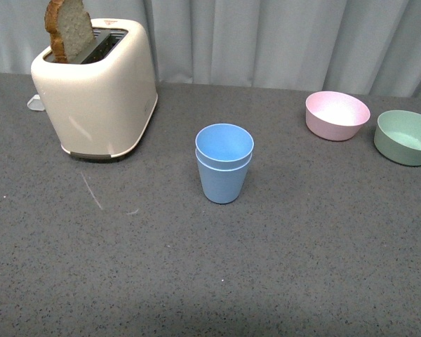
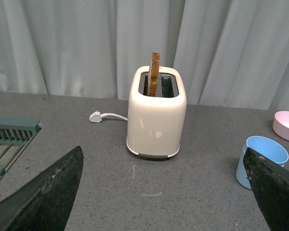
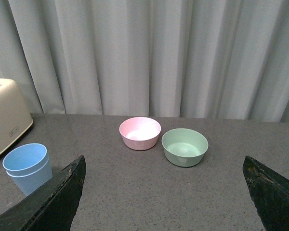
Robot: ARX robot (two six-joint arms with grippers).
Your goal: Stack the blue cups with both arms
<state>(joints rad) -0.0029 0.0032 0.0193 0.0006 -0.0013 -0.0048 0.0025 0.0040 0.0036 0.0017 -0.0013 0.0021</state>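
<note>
Matte plastic blue cups (image 1: 224, 163), glossy toaster (image 1: 96, 88)

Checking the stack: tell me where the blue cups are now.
In the front view, the blue cups stand nested near the table's middle, between the toaster on the left and the pink bowl on the right.

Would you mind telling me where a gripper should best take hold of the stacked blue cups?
Probably by the top cup's rim, from above: the stacked blue cups stand upright and open-mouthed, tapering downward, clear of the toaster and pink bowl.

Kitchen-like tabletop: toaster (image 1: 97, 88), bowls (image 1: 337, 114)
</note>
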